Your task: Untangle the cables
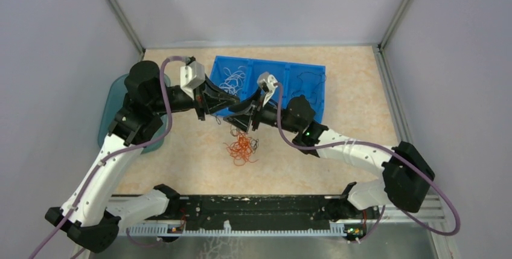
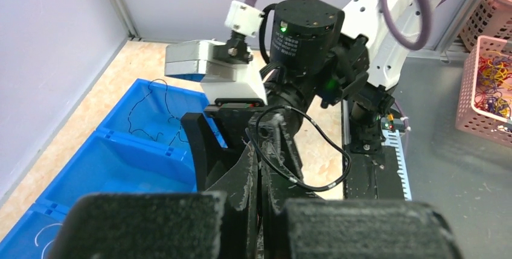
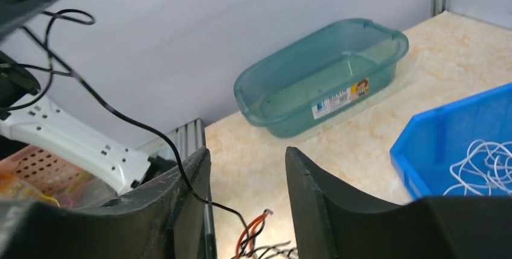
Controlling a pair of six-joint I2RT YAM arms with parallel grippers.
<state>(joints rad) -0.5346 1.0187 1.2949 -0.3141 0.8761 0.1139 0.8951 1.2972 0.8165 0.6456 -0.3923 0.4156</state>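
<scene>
**Status: Black Strand Suspended Between the Two Pincers**

**Left pincer.** The left pincer (image 2: 262, 150) is fully closed. Its two fingers are pressed together on a black strand (image 2: 348, 163). The strand leaves the fingers in a free loop, clear of the desk (image 1: 362, 108).

**Right pincer.** The right pincer (image 3: 247, 153) faces the left one, tip to tip, above the near edge of the blue tray (image 1: 284, 75). Its fingers stand apart with a plain gap between them and clamp nothing. The black strand comes down from the left pincer and runs along the inner edge of one finger. It continues down toward the desk.

**Cables on the desk.** The tangle (image 1: 241, 147) of red-orange and black strands lies on the desk, just below both pincers and just in front of the tray.

**Cables in the tray.**
- Left compartment: white strands (image 1: 232, 79).
- Right compartment: thin black strands (image 1: 309, 81).

**Other items.** A teal tub (image 3: 320, 84) stands at the left side of the desk, beside the wall.
</scene>
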